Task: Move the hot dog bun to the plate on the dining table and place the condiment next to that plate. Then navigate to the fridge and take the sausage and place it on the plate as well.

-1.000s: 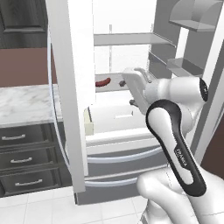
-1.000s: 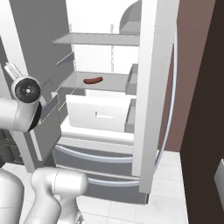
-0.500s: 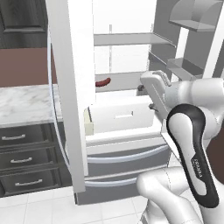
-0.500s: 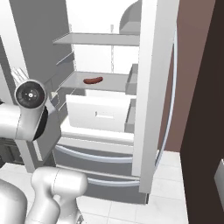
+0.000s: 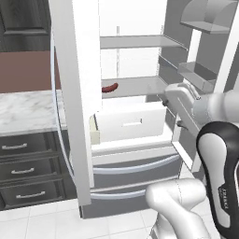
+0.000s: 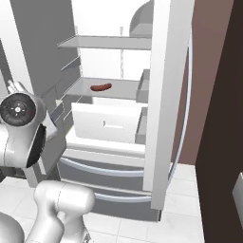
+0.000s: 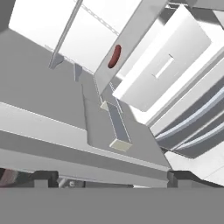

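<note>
With the fridge (image 5: 140, 154) standing open in front of me, I see the marble surface (image 5: 25, 109) at far left, then the sausage (image 5: 110, 87) lying on the middle shelf (image 5: 140, 86) above a white drawer (image 5: 131, 122). Further right my claw (image 7: 111, 177) hangs beside the right door's bins (image 5: 198, 74), fingers (image 7: 46, 177) spread wide, holding nothing.

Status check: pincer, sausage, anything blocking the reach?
Pincer open, empty. Sausage on middle fridge shelf, untouched. Doors open, path looks clear.
</note>
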### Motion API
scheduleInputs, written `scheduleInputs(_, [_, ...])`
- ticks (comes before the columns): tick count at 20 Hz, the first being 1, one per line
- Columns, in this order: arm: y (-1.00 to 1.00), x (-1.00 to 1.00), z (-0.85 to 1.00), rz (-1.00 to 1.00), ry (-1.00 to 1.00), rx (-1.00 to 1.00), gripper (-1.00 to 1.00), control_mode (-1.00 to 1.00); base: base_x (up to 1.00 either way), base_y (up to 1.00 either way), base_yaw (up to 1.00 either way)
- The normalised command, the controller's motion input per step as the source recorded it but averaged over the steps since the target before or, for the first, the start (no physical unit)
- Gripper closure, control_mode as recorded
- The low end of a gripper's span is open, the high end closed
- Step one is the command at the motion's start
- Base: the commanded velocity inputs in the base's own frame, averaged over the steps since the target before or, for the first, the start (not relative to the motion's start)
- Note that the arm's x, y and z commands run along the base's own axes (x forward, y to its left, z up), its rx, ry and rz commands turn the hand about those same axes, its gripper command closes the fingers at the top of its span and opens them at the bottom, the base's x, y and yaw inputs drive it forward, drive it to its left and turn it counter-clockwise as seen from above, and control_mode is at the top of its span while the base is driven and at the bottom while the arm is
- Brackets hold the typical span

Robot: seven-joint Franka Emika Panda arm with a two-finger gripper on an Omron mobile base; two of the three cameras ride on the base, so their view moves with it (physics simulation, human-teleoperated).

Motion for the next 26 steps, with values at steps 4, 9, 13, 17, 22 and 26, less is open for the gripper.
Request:
scheduleInputs(4, [-0.23, -0.38, 0.0, -0.06, 0.09, -0.16, -1.0, -1.0, 0.0, 0.0, 0.0])
scheduleInputs(9, [-0.25, -0.17, -0.01, 0.01, 0.08, -0.24, -1.0, -1.0, 0.0, 0.0, 0.0])
scheduleInputs(13, [-0.12, -0.01, -0.06, 0.12, 0.01, -0.3, -1.0, -1.0, 0.0, 0.0, 0.0])
scheduleInputs(17, [-0.13, 0.0, -0.09, 0.15, 0.05, -0.32, -1.0, -1.0, 0.0, 0.0, 0.0])
scheduleInputs(22, [-0.16, -0.09, -0.15, 0.15, 0.02, -0.29, -1.0, -1.0, 0.0, 0.0, 0.0])
scheduleInputs(26, [0.0, -0.08, -0.09, 0.03, 0.0, -0.05, -1.0, -1.0, 0.0, 0.0, 0.0])
